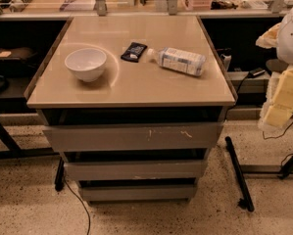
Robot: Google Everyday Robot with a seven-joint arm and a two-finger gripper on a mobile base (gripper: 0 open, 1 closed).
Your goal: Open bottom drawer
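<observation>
The bottom drawer (138,192) is the narrowest of three grey drawers under a beige cabinet top (131,89). Its plain flat front sits low, near the floor, and looks shut or nearly shut, with a dark gap above it. Above it are the medium plain drawer front (136,170) and the widest front with pale scratch marks (131,137). My gripper (282,99), pale yellow below the white arm, hangs at the right edge of the camera view. It is well right of the cabinet, above the height of the top, and touches nothing.
A white bowl (85,63), a dark packet (134,52) and a plastic bottle lying on its side (180,60) sit on the cabinet top. A black bar (239,173) lies on the speckled floor to the right. A thin cable (85,207) runs at lower left. Dark shelving flanks both sides.
</observation>
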